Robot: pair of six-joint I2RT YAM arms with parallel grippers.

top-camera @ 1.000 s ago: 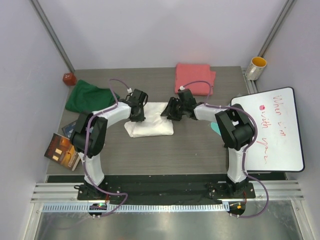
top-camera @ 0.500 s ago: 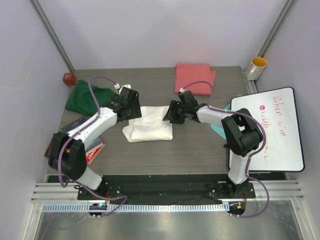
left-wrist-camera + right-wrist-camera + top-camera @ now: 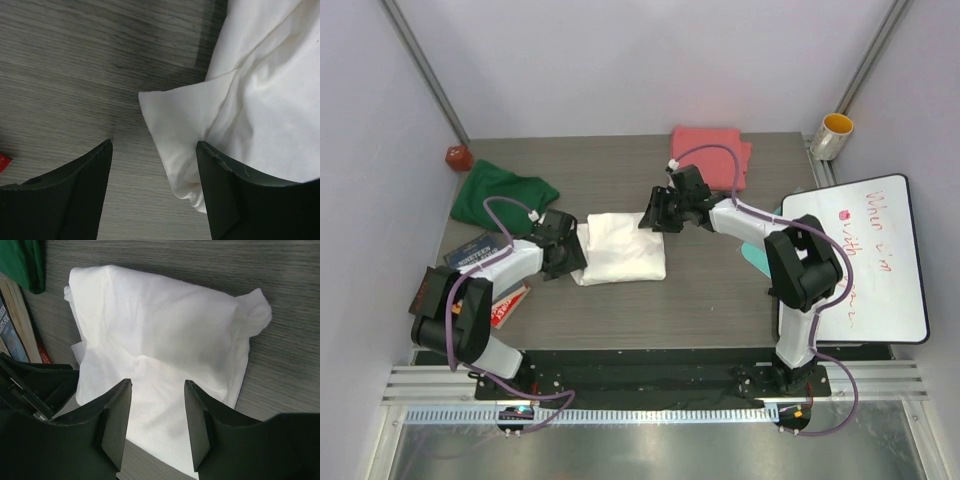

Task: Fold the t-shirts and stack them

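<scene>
Left end effector (image 3: 155, 150) sits open and empty, straddling a loose corner of the white shirt (image 3: 620, 245) at tabletop (image 3: 710, 290) centre; right end effector (image 3: 157, 390) hovers open, empty, above it. Pinching one layer could undo the fold.

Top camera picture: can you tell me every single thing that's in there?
white t-shirt: one, white, folded, middle of the table
green t-shirt: one, dark green, bunched, far left
pink t-shirt: one, coral pink, folded, far edge
books: a few (count unclear), dark and reddish, left edge
small round thing: one, red, far left corner
cup: one, yellow inside, far right corner
whiteboard: one, white with red writing, right side
thin sheet: one, teal, under the whiteboard's edge
table: one, grey wood
left gripper: black, open, at the white t-shirt's left edge
right gripper: black, open, over the white t-shirt
</scene>
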